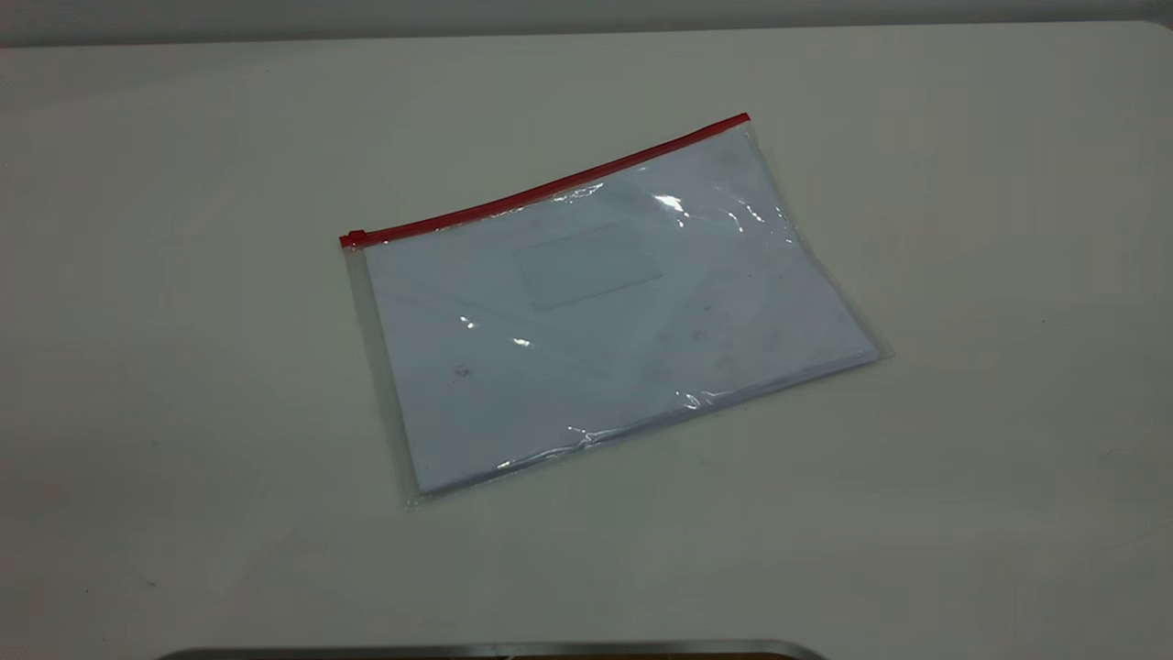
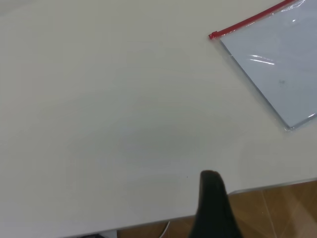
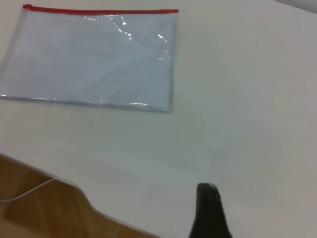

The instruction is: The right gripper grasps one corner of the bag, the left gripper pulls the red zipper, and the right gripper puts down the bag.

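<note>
Black and tapering, one tip of the left gripper (image 2: 214,206) pokes into the left wrist view over the near edge of the bench (image 2: 99,124). Only that single tip shows, so whether its jaws are spread or closed cannot be told, and nothing is seen in them. Past the tip lies a wide stretch of bare off-white bench, and well beyond that sits the bag (image 2: 277,74), the near corner of its slider end the part turned toward this gripper.

The right gripper (image 3: 210,210) appears the same way in the right wrist view: one dark tip above the bench edge, jaws not readable, nothing in their grip. The bag (image 3: 94,57) lies well apart from it, across open bench, with the short side away from the slider nearest this gripper.

In the exterior view neither arm appears. The bag (image 1: 605,302) lies flat near the middle of the bench (image 1: 1008,229), turned at a slant, white paper showing through the clear plastic along with a faint rectangular label patch. The red zipper (image 1: 550,188) runs along its far long edge, and the slider (image 1: 354,238) sits at the left end of that strip.
</note>
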Controlling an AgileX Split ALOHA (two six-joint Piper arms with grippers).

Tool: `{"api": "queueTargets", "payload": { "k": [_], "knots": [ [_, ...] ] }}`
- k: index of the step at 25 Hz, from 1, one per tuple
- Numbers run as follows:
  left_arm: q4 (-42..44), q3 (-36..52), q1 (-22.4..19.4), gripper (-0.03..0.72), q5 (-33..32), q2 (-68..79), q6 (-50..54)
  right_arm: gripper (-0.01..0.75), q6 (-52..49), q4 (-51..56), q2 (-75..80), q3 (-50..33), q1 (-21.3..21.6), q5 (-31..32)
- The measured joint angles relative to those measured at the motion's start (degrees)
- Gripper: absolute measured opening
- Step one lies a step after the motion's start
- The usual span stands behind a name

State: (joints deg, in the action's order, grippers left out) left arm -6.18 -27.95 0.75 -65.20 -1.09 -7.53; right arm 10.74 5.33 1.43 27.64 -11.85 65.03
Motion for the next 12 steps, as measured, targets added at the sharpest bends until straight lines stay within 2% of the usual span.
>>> {"api": "queueTargets", "payload": {
  "k": [8, 12],
  "knots": [
    [0.0, 0.0, 0.0, 0.59, 0.0, 0.0, 0.0, 0.57, 0.0, 0.0, 0.0, 0.0, 13.26, 0.0],
    [0.0, 0.0, 0.0, 0.59, 0.0, 0.0, 0.0, 0.571, 0.0, 0.0, -1.07, 0.0, 15.38, 0.0]
  ]
}}
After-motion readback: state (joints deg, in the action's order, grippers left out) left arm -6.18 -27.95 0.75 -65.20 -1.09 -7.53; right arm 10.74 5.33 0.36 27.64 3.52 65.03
